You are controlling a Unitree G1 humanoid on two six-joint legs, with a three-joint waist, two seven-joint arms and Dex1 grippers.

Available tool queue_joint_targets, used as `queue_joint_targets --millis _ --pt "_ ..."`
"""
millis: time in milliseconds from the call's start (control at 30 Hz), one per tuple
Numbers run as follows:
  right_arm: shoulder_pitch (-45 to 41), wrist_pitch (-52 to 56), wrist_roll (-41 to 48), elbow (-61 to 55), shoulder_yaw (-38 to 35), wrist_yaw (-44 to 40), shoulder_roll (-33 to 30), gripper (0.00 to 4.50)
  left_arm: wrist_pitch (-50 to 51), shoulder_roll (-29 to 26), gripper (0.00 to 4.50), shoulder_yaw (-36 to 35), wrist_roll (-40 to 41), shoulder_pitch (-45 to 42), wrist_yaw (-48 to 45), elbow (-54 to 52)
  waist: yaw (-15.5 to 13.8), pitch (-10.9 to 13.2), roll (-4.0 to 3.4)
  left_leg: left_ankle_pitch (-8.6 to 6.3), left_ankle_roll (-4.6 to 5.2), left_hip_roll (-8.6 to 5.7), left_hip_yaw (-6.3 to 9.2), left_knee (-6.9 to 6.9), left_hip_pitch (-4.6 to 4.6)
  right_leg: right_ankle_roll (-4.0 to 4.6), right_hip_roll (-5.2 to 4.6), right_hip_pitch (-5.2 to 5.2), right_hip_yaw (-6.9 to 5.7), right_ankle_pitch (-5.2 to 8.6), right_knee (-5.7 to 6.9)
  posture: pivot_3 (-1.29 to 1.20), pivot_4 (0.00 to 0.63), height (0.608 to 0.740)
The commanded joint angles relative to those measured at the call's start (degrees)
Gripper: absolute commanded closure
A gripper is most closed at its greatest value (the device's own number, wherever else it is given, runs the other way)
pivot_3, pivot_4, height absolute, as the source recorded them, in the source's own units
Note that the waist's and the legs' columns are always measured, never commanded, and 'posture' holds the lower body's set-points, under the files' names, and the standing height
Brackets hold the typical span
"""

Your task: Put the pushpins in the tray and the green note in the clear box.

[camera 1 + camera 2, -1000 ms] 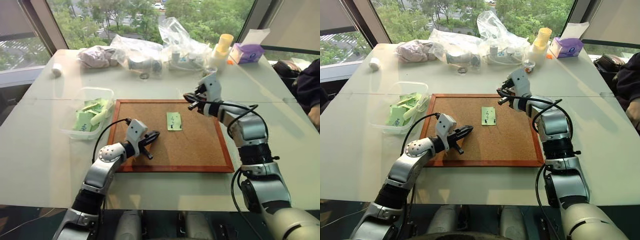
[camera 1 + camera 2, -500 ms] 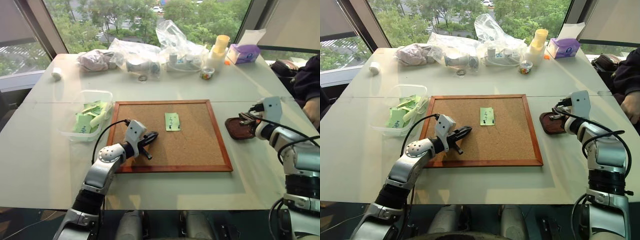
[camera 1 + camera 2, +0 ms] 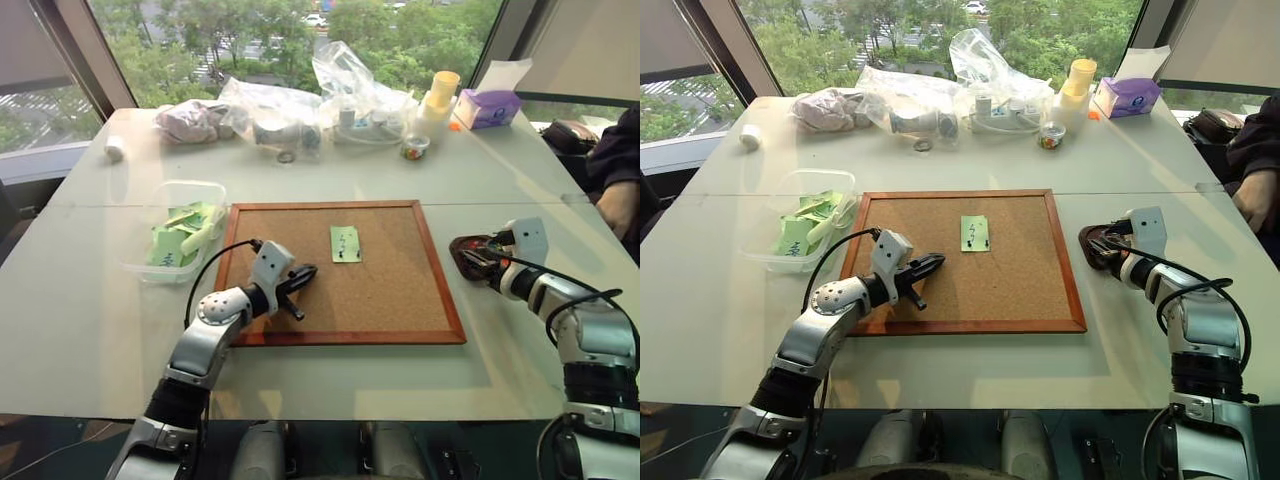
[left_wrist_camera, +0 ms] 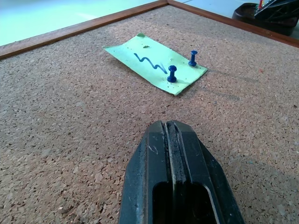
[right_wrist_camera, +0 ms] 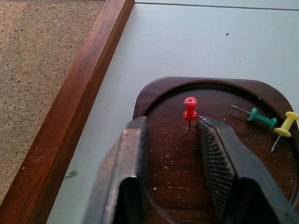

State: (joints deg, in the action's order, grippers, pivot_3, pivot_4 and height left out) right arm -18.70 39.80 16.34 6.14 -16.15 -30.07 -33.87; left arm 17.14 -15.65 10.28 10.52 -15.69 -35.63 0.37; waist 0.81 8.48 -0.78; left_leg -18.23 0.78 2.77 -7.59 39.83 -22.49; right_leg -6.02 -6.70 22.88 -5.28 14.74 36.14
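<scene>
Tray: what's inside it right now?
In the tray: a red pushpin between the open right gripper fingers, plus a green pushpin and a yellow pushpin lying beside it. The gripper covers the near part of the floor.

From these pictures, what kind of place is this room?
Probably an office or meeting room on an upper floor. A large pale table stands by big windows looking down on trees and a street. Office things lie on it: a cork board, a tissue box.
</scene>
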Motion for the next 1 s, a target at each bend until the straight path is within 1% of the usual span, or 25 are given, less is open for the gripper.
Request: queue_joint_targets --millis 33,67,100,233,367,533,700,800,1000 --pt "-0.76 0.27 1.27 -3.17 -1.16 0.01 -1.1 0.55 1.5 -0.45 4.5 1.03 -0.96 2.04 -0.22 2.22 -0.01 0.0 0.0 -0.03 0.05 0.01 0.0 -0.01 0.0 0.0 0.0 0.01 0.0 0.0 0.0 0.0 0.15 0.74" --pt "-0.78 0.4 1.57 -3.86 -1.32 -0.14 -1.29 0.07 1.53 -0.44 4.5 1.03 -0.95 2.07 -0.23 2.17 -0.02 0.0 0.0 -0.04 0.08 0.01 0.0 -0.02 0.0 0.01 0.0 0.01 0.0 0.0 0.0 0.0 0.15 0.74" --pt "-0.81 0.77 2.08 -4.82 -1.45 -0.41 -1.46 0.03 1.52 -0.45 4.5 1.06 -0.96 2.08 -0.25 2.13 -0.01 0.0 0.0 -0.05 0.08 0.02 0.0 -0.02 0.0 0.01 0.0 0.01 0.0 0.0 0.0 0.0 0.15 0.74" --pt "-1.85 3.5 4.86 -10.08 -1.75 -1.02 -1.85 0.03 1.58 -0.41 4.5 1.04 -0.92 2.02 -0.24 2.14 -0.01 0.0 0.0 -0.1 0.17 0.02 0.0 -0.03 0.0 0.0 -0.02 0.02 0.0 0.0 -0.01 0.0 0.15 0.74" --pt "-2.81 6.34 7.18 -14.77 -0.44 -1.73 -2.05 0.03 1.6 -0.37 4.5 1.03 -0.93 1.99 -0.21 2.18 -0.03 0.0 0.0 -0.13 0.21 0.04 0.01 -0.04 0.0 0.01 -0.03 0.03 0.0 0.0 -0.01 0.0 0.15 0.74" --pt "-4.53 9.89 10.14 -20.97 5.54 -3.06 0.75 0.03 1.77 -0.53 4.5 0.51 -0.77 1.5 -0.18 2.38 -0.02 0.0 0.0 -0.17 0.29 0.04 0.01 -0.05 -0.01 0.01 -0.06 0.05 0.01 0.01 -0.03 0.0 0.15 0.74" --pt "-6.43 8.24 8.1 -20.15 12.66 -2.66 4.03 0.03 1.84 -0.6 4.5 0.21 -0.72 1.49 -0.14 2.21 -0.03 0.01 0.01 -0.19 0.32 0.03 0.01 -0.06 -0.03 0.01 -0.06 0.08 0.0 0.01 -0.03 0.0 0.15 0.74" --pt "-8.5 6.37 6.13 -17.41 16.56 -2.22 6.26 0.03 1.93 -0.67 4.5 0.1 -0.74 1.81 0.1 1.63 -0.01 0.01 0.01 -0.21 0.35 0.01 -0.02 -0.06 -0.05 0.01 -0.09 0.1 0.0 0.01 -0.04 0.0 0.15 0.74" --pt "-9.58 2.2 1.48 -11.67 21.83 -2.44 7.55 0.03 2.18 -1.02 4.5 -0.04 -0.82 3.18 0.65 0.03 0.11 0.01 0.02 -0.15 0.26 0.01 -0.05 -0.07 -0.05 0.01 -0.08 0.11 0.0 0.01 -0.05 0.0 0.15 0.74"
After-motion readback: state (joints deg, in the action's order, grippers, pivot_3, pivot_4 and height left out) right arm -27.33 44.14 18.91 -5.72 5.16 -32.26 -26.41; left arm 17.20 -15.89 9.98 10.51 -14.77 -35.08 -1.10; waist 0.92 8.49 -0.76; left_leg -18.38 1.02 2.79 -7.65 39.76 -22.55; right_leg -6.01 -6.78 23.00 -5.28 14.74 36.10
